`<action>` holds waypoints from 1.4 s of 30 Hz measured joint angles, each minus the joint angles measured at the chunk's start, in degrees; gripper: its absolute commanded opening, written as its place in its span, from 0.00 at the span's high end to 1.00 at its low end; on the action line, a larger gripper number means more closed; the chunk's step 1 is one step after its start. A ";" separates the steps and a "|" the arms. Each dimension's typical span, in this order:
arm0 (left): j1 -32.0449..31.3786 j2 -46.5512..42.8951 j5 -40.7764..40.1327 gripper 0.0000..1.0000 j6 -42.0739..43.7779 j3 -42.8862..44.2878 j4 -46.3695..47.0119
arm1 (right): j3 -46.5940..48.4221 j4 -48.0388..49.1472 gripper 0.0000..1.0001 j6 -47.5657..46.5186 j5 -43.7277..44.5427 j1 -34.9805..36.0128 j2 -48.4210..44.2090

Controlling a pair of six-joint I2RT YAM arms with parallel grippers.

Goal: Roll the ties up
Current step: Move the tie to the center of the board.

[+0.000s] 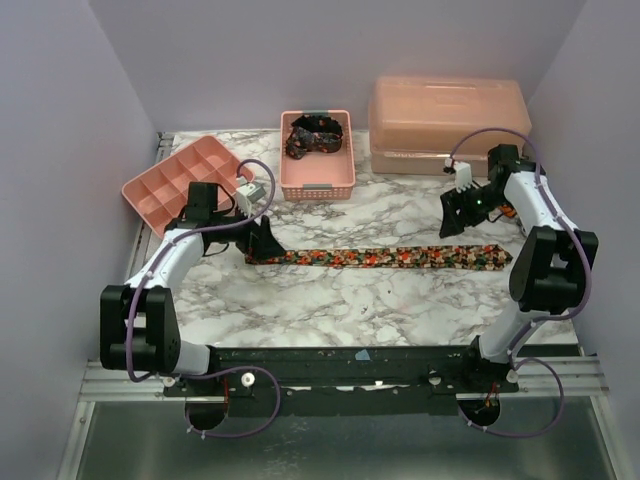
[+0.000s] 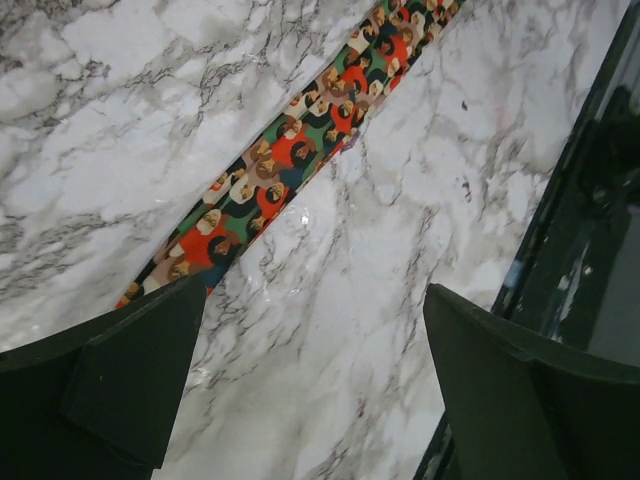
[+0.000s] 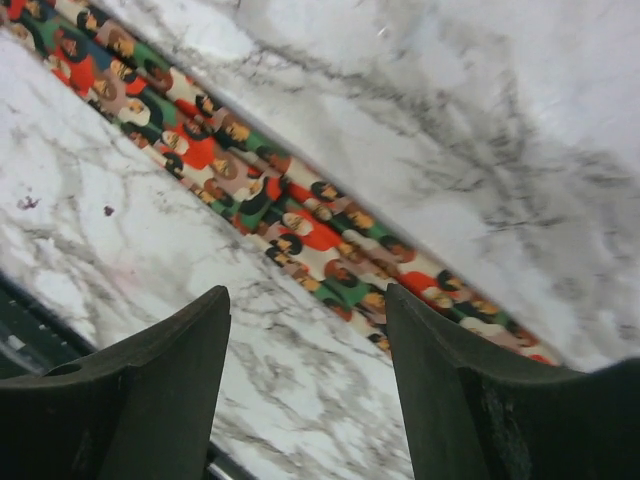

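A long tie printed in red, orange and green lies flat and straight across the marble table, running left to right. My left gripper hovers just above its left end, open wide with nothing between the fingers. In the left wrist view the tie runs diagonally away from the left gripper. My right gripper hangs a little behind the tie's right end, open and empty. The right wrist view shows the tie crossing just past the right gripper. A second dark tie lies bundled in the basket.
A pink slotted basket stands at the back centre. To the left of it a pink divided tray sits tilted. A pink lidded box is at the back right. Grey walls close in both sides; a dark rail runs along the near edge.
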 measured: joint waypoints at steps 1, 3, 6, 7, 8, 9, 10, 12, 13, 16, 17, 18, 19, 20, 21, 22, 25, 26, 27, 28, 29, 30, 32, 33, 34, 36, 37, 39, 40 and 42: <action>-0.31 0.04 0.33 0.02 -4.22 -1.79 2.95 | -1.66 0.07 0.35 0.57 -0.70 0.00 0.13; -0.42 0.92 0.50 0.01 -11.96 -4.22 8.04 | -4.74 0.46 0.36 1.55 -1.25 0.00 0.87; -0.39 4.09 0.31 0.02 -20.90 -4.92 14.08 | -8.02 1.49 0.37 2.40 -1.03 0.00 2.89; -0.28 5.53 0.11 0.01 -23.39 -4.79 15.58 | -8.76 2.05 0.37 2.71 -0.74 0.00 3.63; -0.15 6.84 -0.02 0.02 -25.09 -4.70 16.72 | -9.31 2.64 0.37 2.86 -0.26 0.00 4.35; 0.09 8.17 -0.15 0.01 -26.77 -4.68 17.66 | -9.73 3.26 0.37 3.15 0.28 0.00 4.94; 0.44 9.44 -0.39 0.02 -28.17 -4.68 18.29 | -10.16 4.00 0.38 3.26 0.92 0.00 5.55; 1.55 12.20 -1.49 0.02 -30.60 -4.68 18.78 | -10.75 5.09 0.38 3.45 2.21 0.00 6.69; 2.23 13.18 -1.92 0.02 -31.21 -4.72 18.69 | -10.91 5.44 0.38 3.48 2.73 0.00 7.23; 4.26 14.75 -2.97 0.02 -32.33 -5.09 18.62 | -10.84 5.75 0.38 3.76 3.67 0.00 7.54; 4.68 14.75 -3.30 0.02 -32.72 -5.35 18.62 | -10.86 5.77 0.38 3.78 4.07 0.02 7.54; 4.87 14.73 -3.52 0.02 -33.09 -5.62 18.62 | -10.91 5.84 0.38 3.78 4.26 0.04 7.54; 4.87 14.73 -3.74 0.02 -33.40 -5.88 18.67 | -10.91 5.92 0.38 3.78 4.66 0.11 7.54; 4.85 14.73 -4.02 0.02 -33.79 -6.23 18.69 | -10.95 6.08 0.38 3.76 5.14 0.17 7.54; 4.85 14.64 -4.33 0.02 -34.36 -6.64 18.60 | -10.99 6.16 0.38 3.76 5.55 0.17 7.54; 4.83 14.62 -4.52 0.02 -34.67 -6.88 18.51 | -11.02 6.27 0.39 3.72 5.92 0.20 7.50; 4.61 13.60 -6.43 0.02 -35.91 -7.26 16.92 | -11.19 6.62 0.40 3.37 7.74 0.20 7.28; 4.61 12.90 -7.34 0.02 -36.13 -7.28 16.44 | -11.21 6.75 0.41 3.10 8.44 0.20 7.21; 4.63 12.07 -8.00 0.02 -36.28 -7.28 15.96 | -11.30 6.91 0.41 2.89 9.05 0.20 7.15; 4.63 10.97 -8.59 0.02 -36.30 -7.28 15.56 | -11.43 7.15 0.41 2.45 9.97 0.20 6.99; 4.63 9.88 -8.87 0.02 -36.26 -7.28 15.26 | -11.72 7.50 0.41 1.79 11.23 0.17 6.71; 4.63 8.83 -9.01 0.02 -36.06 -7.39 15.19 | -12.02 7.93 0.41 1.09 12.41 0.09 6.45; 4.63 6.23 -9.03 0.02 -35.76 -8.31 15.41 | -12.48 8.68 0.41 -0.31 14.71 -0.20 5.99; 4.63 4.90 -9.01 0.02 -35.56 -8.94 15.52 | -12.70 9.11 0.41 -1.16 16.11 -0.42 5.81; 4.63 2.91 -9.01 0.02 -35.26 -9.79 15.61 | -12.76 9.60 0.41 -2.14 17.79 -0.81 5.68; 4.63 -0.59 -9.01 0.02 -34.58 -10.73 15.56 | -12.70 10.36 0.40 -3.69 20.13 -1.70 5.68; 4.63 -2.12 -8.98 0.02 -34.23 -10.86 15.56 | -12.59 10.64 0.39 -4.44 21.14 -2.34 5.68; 4.63 -5.64 -9.03 0.02 -33.24 -10.86 15.74 | -12.09 10.91 0.33 -5.55 22.43 -3.54 5.68; 4.63 -7.52 -9.09 0.02 -32.81 -10.86 15.76 | -11.56 10.69 0.29 -5.95 22.56 -3.96 5.68; 4.63 -10.73 -9.79 0.02 -31.65 -10.64 15.72 | -9.33 9.20 0.20 -6.29 21.75 -4.79 5.35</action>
